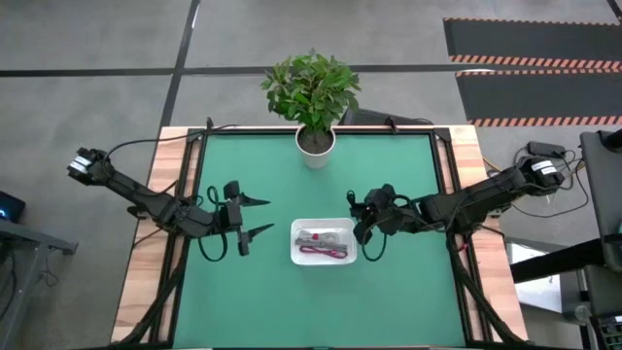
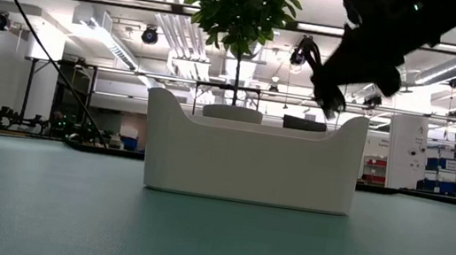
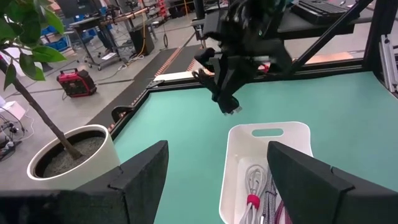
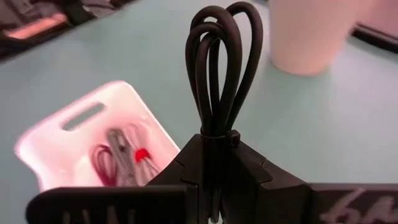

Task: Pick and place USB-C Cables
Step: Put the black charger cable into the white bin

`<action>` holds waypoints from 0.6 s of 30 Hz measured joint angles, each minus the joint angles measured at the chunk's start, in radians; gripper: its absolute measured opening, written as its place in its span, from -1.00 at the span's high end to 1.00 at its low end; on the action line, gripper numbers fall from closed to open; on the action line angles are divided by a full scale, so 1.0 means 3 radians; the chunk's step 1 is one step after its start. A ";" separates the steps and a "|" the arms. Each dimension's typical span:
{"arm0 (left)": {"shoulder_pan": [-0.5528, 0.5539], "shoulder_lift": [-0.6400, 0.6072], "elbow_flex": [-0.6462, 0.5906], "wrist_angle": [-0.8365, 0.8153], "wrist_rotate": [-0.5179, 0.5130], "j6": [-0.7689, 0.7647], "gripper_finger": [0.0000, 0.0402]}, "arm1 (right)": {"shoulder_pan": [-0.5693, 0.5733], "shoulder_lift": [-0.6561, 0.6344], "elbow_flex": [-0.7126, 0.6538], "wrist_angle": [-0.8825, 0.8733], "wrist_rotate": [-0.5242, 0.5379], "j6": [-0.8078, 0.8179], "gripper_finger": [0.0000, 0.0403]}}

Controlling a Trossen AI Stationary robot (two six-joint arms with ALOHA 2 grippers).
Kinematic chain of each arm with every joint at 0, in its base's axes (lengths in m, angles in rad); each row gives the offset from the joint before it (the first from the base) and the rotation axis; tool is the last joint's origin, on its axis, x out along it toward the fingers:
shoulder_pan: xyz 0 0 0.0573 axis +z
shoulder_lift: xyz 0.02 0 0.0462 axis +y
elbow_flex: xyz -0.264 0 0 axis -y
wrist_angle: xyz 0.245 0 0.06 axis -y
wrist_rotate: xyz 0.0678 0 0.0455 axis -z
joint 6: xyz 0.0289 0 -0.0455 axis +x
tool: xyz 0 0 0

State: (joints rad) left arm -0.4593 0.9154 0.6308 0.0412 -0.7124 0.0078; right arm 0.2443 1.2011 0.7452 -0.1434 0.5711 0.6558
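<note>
High view: looking straight down, the white tray (image 1: 324, 242) sits near the middle of the green table (image 1: 408, 301), with a magenta-pink cable (image 1: 326, 254) and a white-grey cable (image 1: 321, 235) lying inside it. The left gripper (image 1: 259, 216) waits just left of the tray, its two fingers spread wide and holding nothing. The right gripper (image 1: 366, 218) is just beside the tray's right end, and a potted plant (image 1: 312, 100) stands at the table's far edge. Low view: the tray's wall hides its contents, and the right gripper (image 2: 332, 102) hangs above the tray's right end, off the table. Left wrist view: the tray (image 3: 245, 154) shows the white-grey cable (image 3: 251, 188) with a red tie, beside the plant's white pot (image 3: 68, 155). Right wrist view: the right gripper (image 4: 214, 158) is pinched tight on a black cable (image 4: 219, 65), whose loops stand up from the jaws, with the tray (image 4: 87, 140) on the table beyond it.
</note>
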 joint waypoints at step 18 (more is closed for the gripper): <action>0.0001 -0.0005 0.0019 0.0010 0.0000 -0.0001 -0.29 | -0.0004 0.0263 0.0793 -0.0142 -0.0639 -0.0615 0.83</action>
State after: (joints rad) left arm -0.4591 0.9138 0.6365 0.0443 -0.7124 0.0076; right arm 0.2432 1.2798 0.9831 -0.1860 0.3794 0.4713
